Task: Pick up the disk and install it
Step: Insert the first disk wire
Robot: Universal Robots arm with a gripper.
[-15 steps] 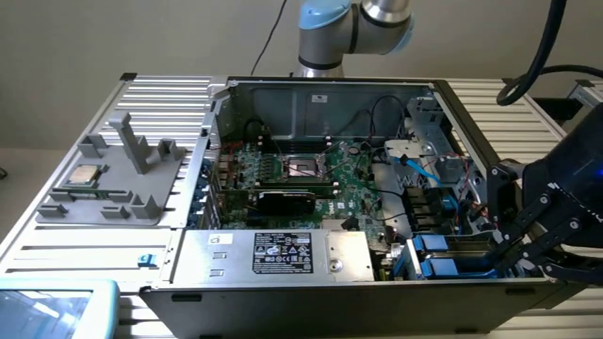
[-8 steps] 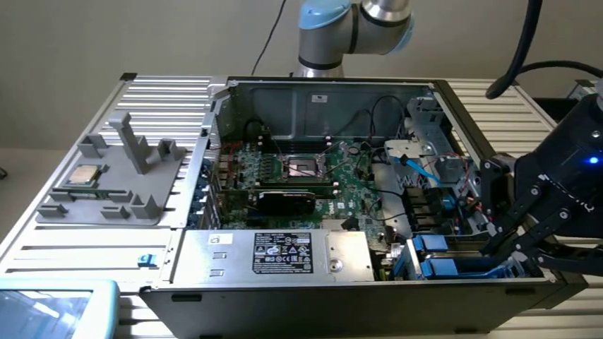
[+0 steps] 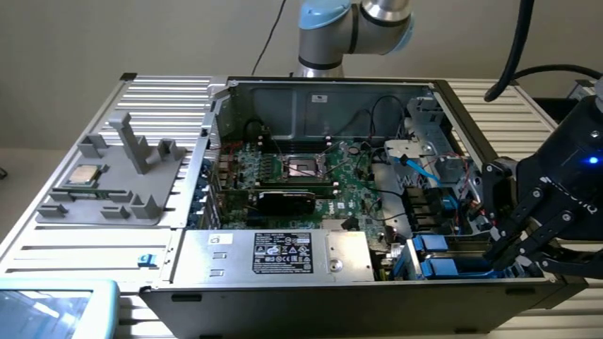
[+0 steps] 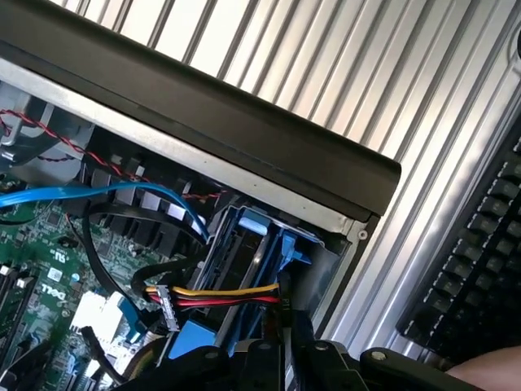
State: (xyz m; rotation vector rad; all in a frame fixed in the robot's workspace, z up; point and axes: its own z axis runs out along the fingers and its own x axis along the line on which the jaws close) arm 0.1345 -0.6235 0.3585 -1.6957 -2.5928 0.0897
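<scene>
Disk (image 4: 285, 244) with its blue edge sits in the drive slot in a corner of the open computer case (image 3: 330, 307), by the yellow and red wires (image 4: 228, 292). The black gripper (image 3: 506, 256) is closed, just beside the disk.

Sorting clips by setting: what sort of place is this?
Probably a robotics lab bench: an open computer case, a robot arm, and a grey parts fixture on a ribbed metal table.

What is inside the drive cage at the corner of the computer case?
In the drive cage stand two blue-fronted carriers, one and another. A yellow, red and black cable runs in. The drive bodies are mostly covered by the cage walls.
</scene>
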